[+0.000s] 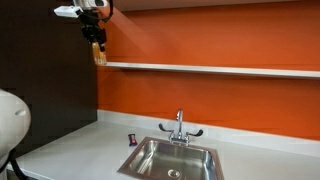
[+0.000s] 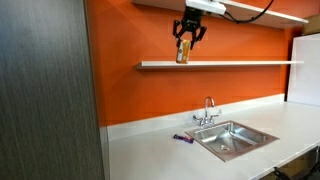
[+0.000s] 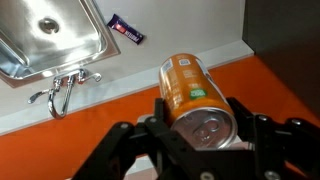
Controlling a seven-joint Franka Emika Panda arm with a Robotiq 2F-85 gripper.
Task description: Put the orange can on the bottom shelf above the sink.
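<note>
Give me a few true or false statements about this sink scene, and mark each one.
1. The end effector is shut on the orange can. True.
2. The orange can stands in the sink. False: it is held up near the bottom shelf.
3. A small dark object lies on the counter beside the sink. True.
4. The wall is blue. False: it is orange.

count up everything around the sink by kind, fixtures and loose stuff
Cans: 1, the orange can
Small packets: 1, the dark purple packet
Shelves: 2, the bottom shelf and the upper shelf
Sinks: 1, the sink
Faucets: 1, the faucet
Total: 6
</note>
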